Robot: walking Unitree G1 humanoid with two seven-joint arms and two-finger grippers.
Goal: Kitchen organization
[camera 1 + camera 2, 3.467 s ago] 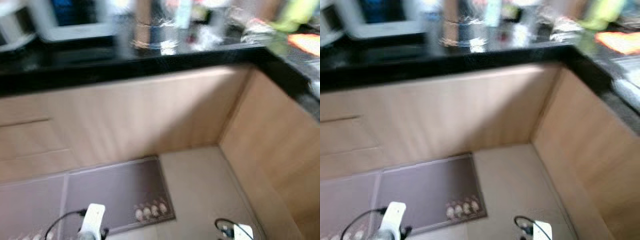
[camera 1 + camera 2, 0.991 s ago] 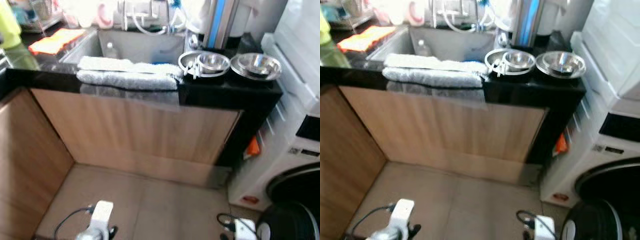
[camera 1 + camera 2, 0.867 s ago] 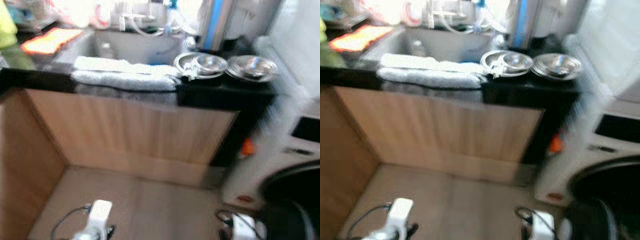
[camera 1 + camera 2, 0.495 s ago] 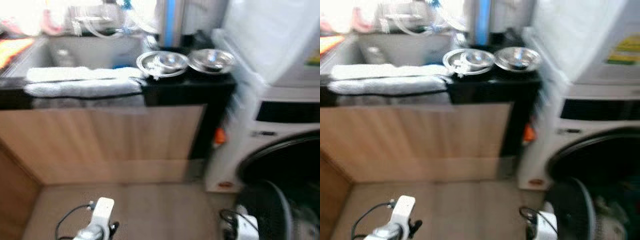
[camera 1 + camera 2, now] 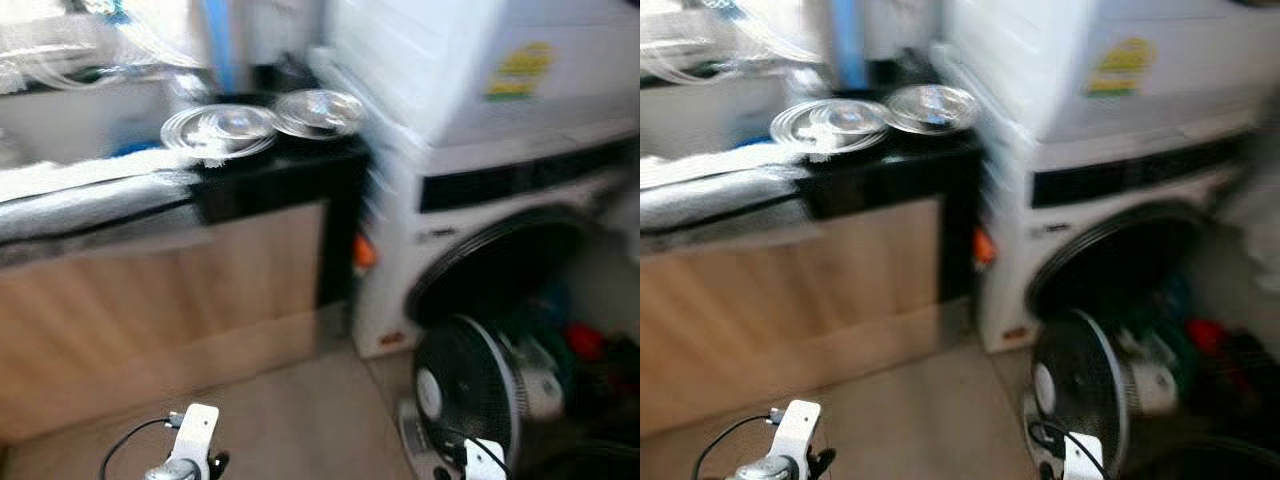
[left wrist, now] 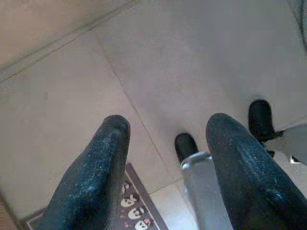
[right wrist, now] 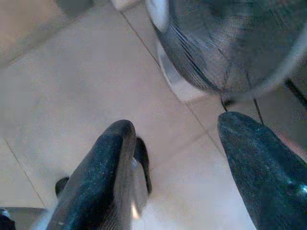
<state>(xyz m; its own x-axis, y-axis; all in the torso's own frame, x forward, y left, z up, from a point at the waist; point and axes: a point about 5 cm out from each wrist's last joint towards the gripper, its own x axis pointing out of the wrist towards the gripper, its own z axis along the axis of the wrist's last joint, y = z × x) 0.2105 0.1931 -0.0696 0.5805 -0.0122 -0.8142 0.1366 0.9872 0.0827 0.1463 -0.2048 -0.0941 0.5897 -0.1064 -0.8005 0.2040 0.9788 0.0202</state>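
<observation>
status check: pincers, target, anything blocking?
Left pincer open, empty, hanging over floor tiles. Right pincer open, empty, hanging just short of the floor fan. Steel bowls untouched on the counter. Fan stands ahead-right, before the washing machine.

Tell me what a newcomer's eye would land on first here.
The big white front-loading washing machine with its dark round door stands at the right, a black floor fan on the floor just in front of it. Left of the machine, two shiny steel bowls sit side by side on the black countertop above pale wooden cabinet fronts. Both grippers hang low over the beige tile floor, fingers apart and empty.
</observation>
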